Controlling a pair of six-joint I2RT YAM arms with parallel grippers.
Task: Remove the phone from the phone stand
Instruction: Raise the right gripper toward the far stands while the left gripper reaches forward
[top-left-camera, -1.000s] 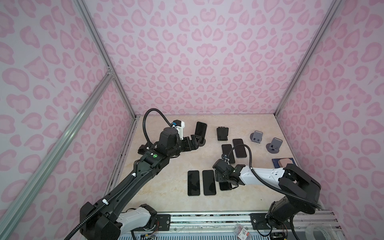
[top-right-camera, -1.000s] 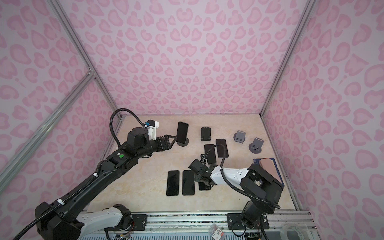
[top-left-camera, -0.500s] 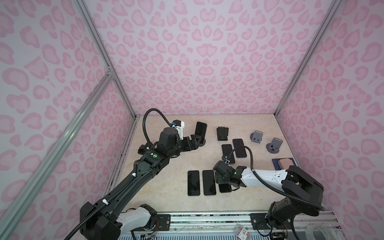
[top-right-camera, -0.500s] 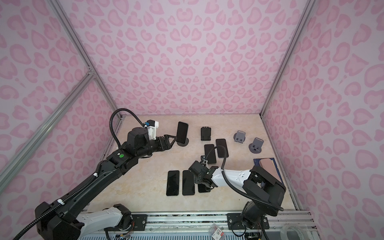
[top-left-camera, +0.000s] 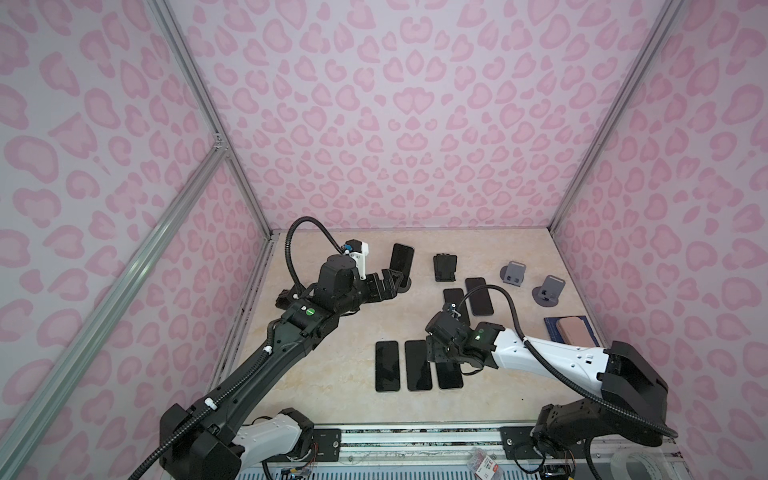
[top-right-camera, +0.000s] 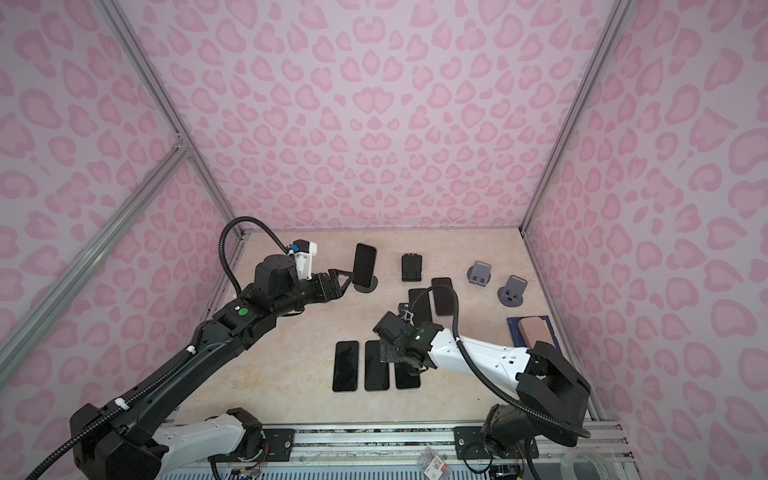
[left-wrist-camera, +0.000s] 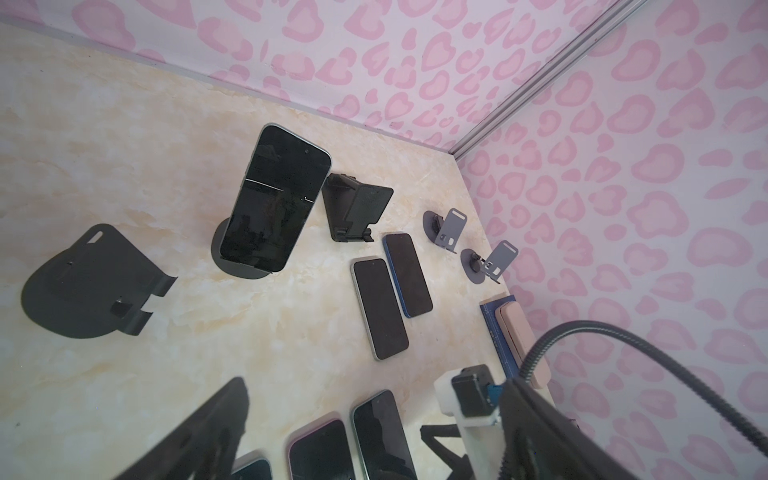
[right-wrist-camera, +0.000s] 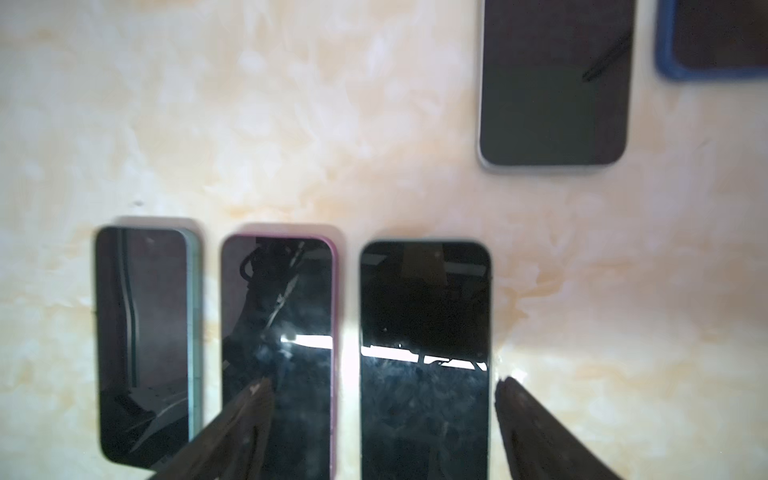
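Left gripper (top-right-camera: 345, 283) sits wide open and empty, just beside the phone (left-wrist-camera: 276, 199) leaning on its round stand (left-wrist-camera: 243, 273). Right gripper (right-wrist-camera: 380, 385) is open too, hovering over a flat phone (right-wrist-camera: 424, 311).

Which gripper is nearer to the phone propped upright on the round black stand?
Left. The left gripper sits just beside the phone on its stand; the right gripper hovers over the flat phones in the front row, far from it.

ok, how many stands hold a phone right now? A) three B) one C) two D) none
B: only the round stand carries a phone; the folding stand, both grey stands and the black stand are empty.
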